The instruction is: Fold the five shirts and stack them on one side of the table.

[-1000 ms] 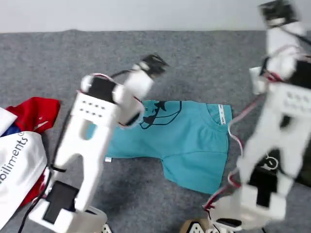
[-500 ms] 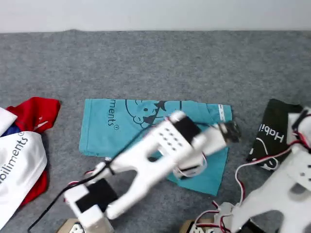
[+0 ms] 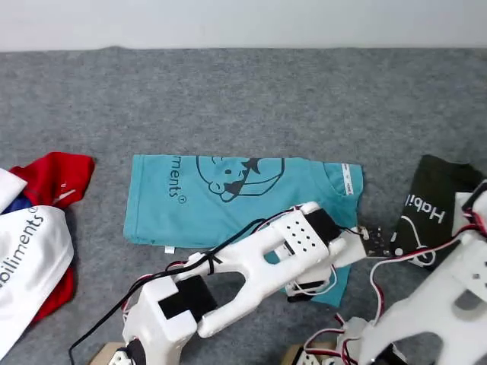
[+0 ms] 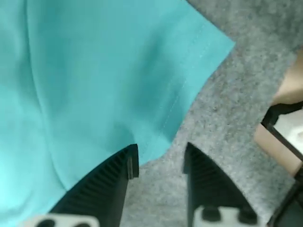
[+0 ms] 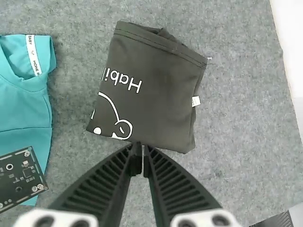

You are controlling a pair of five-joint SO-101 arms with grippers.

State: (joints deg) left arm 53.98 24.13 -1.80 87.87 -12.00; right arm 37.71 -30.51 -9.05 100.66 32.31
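My left gripper [image 4: 160,158] hangs with its fingers well apart, nothing between them. Below it lies the teal shirt [image 4: 94,71]. One finger is over the cloth just inside the hem. The other is over the bare grey felt [image 3: 266,99] just off the shirt's corner. I cannot tell whether the tips touch the cloth.

From above, the teal shirt lies flat in the middle of the table. Its printed front faces up and its collar points toward my right side. My left arm [image 3: 289,243] stretches across its near right part and hides that part of the cloth.

My right gripper [image 5: 142,152] is drawn in narrow, the two fingers almost meeting with nothing visible between them. It hovers well above the level of the black shirt [image 5: 151,94]. That shirt is folded into a small packet with white print up, and it lies on the felt just beside the teal collar but apart from it. My right arm [image 3: 449,296] and its red and white wires [image 3: 380,281] cover the packet's near edge in the high view. A black circuit board [image 5: 19,177] on my left wrist lies over the teal shirt's edge, between the two shirts.

Well off on my left side is a loose heap: a red shirt [image 3: 57,179] with a white shirt [image 3: 30,251] lying over it, unfolded and crumpled.
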